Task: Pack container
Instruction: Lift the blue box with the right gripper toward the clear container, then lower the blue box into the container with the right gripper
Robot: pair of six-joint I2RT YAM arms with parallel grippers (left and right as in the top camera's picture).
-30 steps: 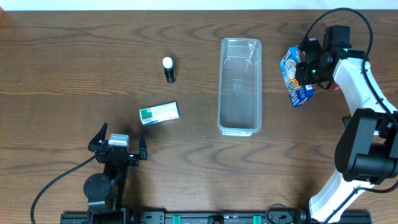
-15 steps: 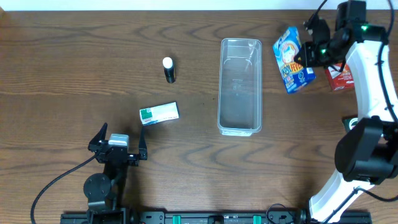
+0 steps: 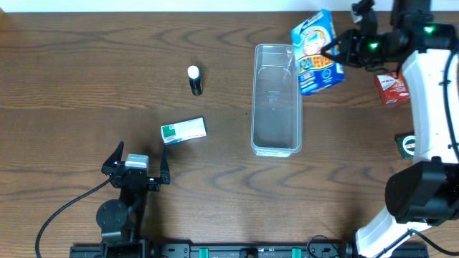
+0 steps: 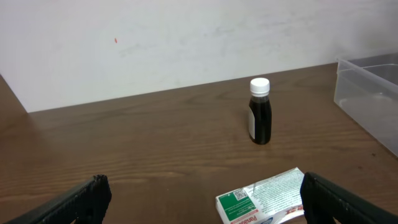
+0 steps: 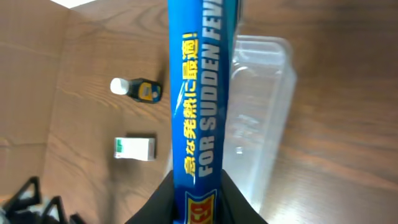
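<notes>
The clear plastic container [image 3: 277, 100] lies lengthwise at the table's middle right; it also shows in the right wrist view [image 5: 261, 118] and at the right edge of the left wrist view [image 4: 373, 93]. It looks empty. My right gripper [image 3: 343, 49] is shut on a blue box [image 3: 316, 52] and holds it in the air over the container's far right corner; the box's edge fills the right wrist view [image 5: 198, 93]. My left gripper [image 3: 136, 168] is open and empty near the front left, just in front of a white and green box [image 3: 183, 130].
A small dark bottle with a white cap [image 3: 194, 80] stands at the back left of the container. A red box [image 3: 391, 87] lies at the right by my right arm. A dark green box [image 3: 409, 146] sits near the right edge.
My right gripper has lifted the blue box and carried it left, from beside the container's right side to above its far right corner. The left arm has not moved.
</notes>
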